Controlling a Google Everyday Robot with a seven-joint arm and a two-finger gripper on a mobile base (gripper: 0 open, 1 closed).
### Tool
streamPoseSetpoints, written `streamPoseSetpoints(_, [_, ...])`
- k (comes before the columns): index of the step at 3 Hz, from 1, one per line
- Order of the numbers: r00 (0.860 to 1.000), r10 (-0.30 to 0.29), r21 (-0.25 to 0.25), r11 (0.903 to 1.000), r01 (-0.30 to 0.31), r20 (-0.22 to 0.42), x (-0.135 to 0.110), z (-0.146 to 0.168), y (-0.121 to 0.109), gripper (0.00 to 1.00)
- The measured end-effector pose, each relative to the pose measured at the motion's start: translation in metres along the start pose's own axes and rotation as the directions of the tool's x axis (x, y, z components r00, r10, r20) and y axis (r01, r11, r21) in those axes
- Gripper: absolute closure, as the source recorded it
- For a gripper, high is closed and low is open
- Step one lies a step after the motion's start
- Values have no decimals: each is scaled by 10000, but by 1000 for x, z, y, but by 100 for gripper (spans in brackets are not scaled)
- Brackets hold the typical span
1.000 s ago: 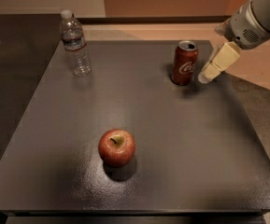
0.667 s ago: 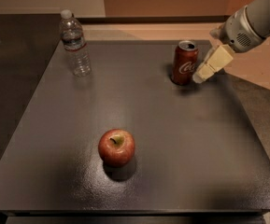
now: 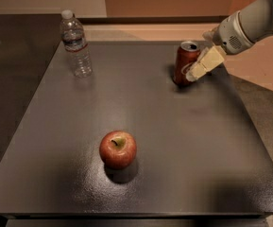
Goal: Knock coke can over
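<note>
The red coke can [image 3: 184, 60] with white script and a silver top stands upright on the dark table [image 3: 183, 141], at the far right. My gripper [image 3: 192, 74] comes in from the upper right on a grey arm. Its cream fingers [image 3: 205, 63] are close to the can's right side, with the tip well above the can's base.
A clear plastic water bottle [image 3: 75, 44] stands at the far left of the table. A red apple [image 3: 118, 149] sits near the front middle. The table's right edge runs just past the can, with tan floor beyond it.
My gripper has moved left toward the can and is now close to its right side. The can still stands upright in the same spot.
</note>
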State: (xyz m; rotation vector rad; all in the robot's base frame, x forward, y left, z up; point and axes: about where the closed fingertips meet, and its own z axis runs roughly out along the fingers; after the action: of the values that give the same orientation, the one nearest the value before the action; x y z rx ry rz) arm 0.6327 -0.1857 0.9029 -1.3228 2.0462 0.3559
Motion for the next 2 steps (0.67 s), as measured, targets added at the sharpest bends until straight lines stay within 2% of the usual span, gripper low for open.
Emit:
streamPoseSetpoints(1, [9997, 34, -214, 9998, -29, 251, -3, 11, 0, 0])
streamPoseSetpoints(2, [9990, 79, -289, 9996, -67, 440, -5, 15, 2, 18])
